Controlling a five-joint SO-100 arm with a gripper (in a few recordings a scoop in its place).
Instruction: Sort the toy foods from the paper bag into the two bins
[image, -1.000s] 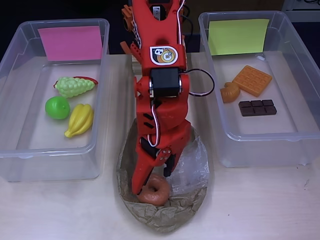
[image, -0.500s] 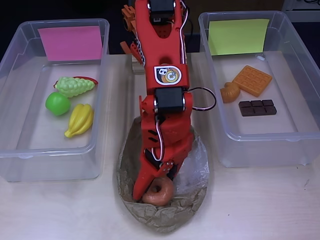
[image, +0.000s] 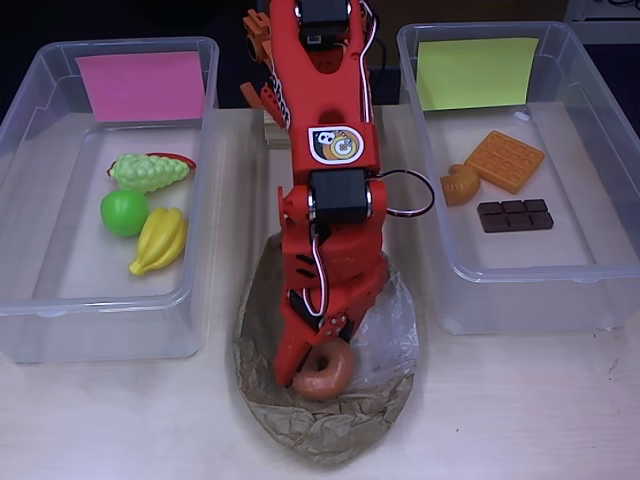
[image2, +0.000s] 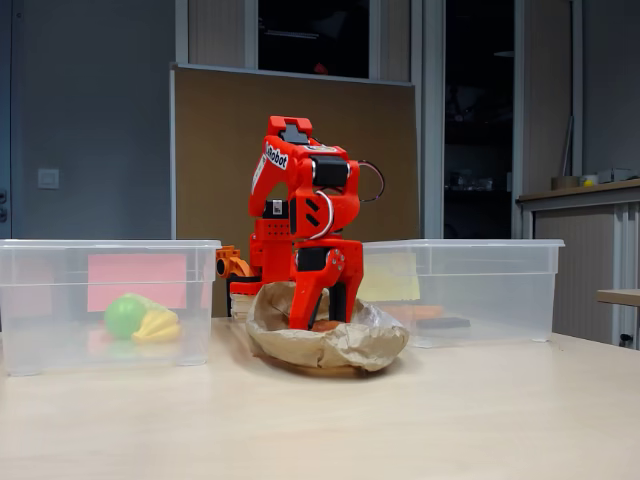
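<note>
A crumpled brown paper bag (image: 322, 432) with a clear window patch lies at the table's front centre. Inside it, my red gripper (image: 316, 358) is shut on a brown donut (image: 325, 374), which sits tilted between the fingers. The pink-sheet bin (image: 22, 112) on the left holds pale green grapes (image: 148, 172), a red chili (image: 183, 159), a green apple (image: 124, 212) and yellow bananas (image: 160, 240). The bin with the yellow-green sheet (image: 604, 292) on the right holds an orange waffle (image: 504, 160), a croissant (image: 460, 185) and a chocolate bar (image: 514, 215). In the fixed view the gripper (image2: 318, 308) reaches down into the bag (image2: 345, 346).
The red arm (image: 322, 120) stretches from the table's back edge between the two bins down to the bag. Bare wooden tabletop (image: 520, 410) lies in front of both bins. A brown board (image2: 210, 160) stands behind the table.
The gripper moved down onto the donut and shut on it; the donut has gone from lying flat to tilted. The green apple shifted slightly in its bin.
</note>
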